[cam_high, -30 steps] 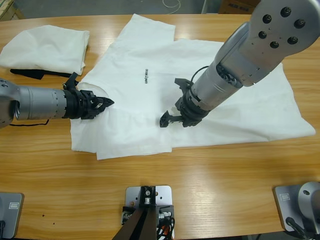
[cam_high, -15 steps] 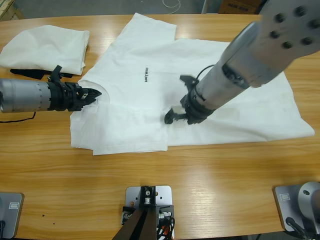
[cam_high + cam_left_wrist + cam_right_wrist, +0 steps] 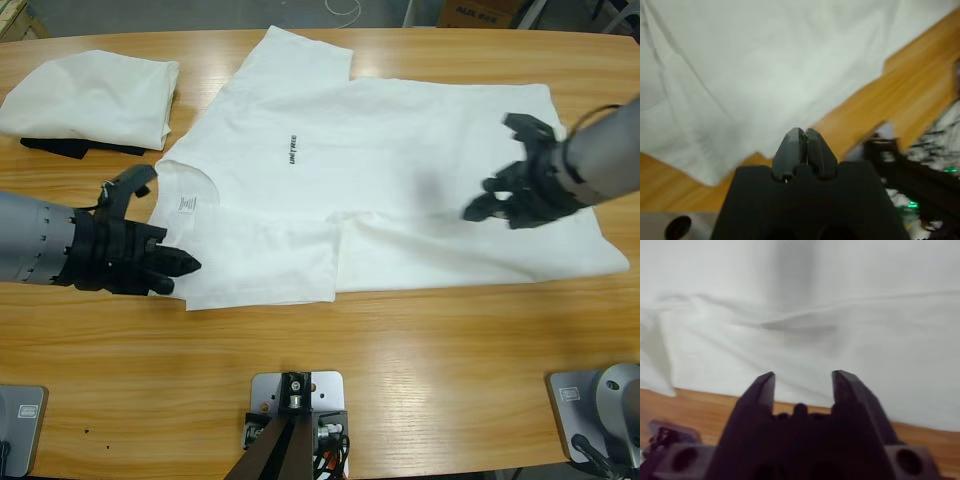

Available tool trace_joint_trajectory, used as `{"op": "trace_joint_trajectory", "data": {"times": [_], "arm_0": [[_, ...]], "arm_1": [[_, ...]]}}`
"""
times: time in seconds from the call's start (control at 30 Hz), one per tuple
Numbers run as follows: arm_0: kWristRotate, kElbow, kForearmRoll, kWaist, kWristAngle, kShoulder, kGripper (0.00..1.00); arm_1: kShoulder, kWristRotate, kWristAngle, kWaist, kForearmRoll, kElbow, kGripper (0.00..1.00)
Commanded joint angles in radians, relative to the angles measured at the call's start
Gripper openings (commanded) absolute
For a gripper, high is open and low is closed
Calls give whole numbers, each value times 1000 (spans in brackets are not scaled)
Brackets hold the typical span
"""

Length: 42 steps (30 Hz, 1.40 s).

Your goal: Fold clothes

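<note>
Lying spread across the middle of the wooden table [image 3: 420, 380], a white T-shirt [image 3: 400, 160] is showing its small black chest lettering [image 3: 291, 152] and a neck label [image 3: 187, 203], with its lower left part doubled over into a flap [image 3: 262, 262]; the lettering is too small to read. Sitting at the table's upper left corner, a second white garment [image 3: 92, 96] is already folded, and it is half covering something black [image 3: 70, 147] whose shape is hard to make out. Both arms are being cut off by the picture's side edges. Hovering just off the shirt's lower left corner, the left gripper [image 3: 185, 264] is showing its jaws pressed together with nothing between them, as the left wrist view [image 3: 801, 141] confirms. Hanging over the shirt's right part, the right gripper [image 3: 492, 198] is keeping its jaws parted and empty, with blurred white cloth beyond them in the right wrist view [image 3: 803, 380].
</note>
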Motion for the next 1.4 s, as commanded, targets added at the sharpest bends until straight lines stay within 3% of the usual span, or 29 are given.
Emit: {"op": "trace_joint_trajectory", "data": {"times": [0.03, 0.27, 0.73, 1.13, 1.4], "arm_0": [[250, -245, 275, -69, 152, 231, 0], [276, -270, 318, -151, 192, 343, 0], [234, -317, 312, -147, 203, 408, 0], [233, -299, 303, -134, 196, 408, 0], [235, -311, 299, -131, 214, 443, 0]], "arm_1": [[-7, -24, -43, -215, -30, 75, 0], [62, 0, -80, -276, -63, 92, 0], [236, -19, -117, -454, -200, 128, 0], [132, 27, -230, -487, -163, 128, 0], [130, 26, -218, -489, -159, 127, 0]]}}
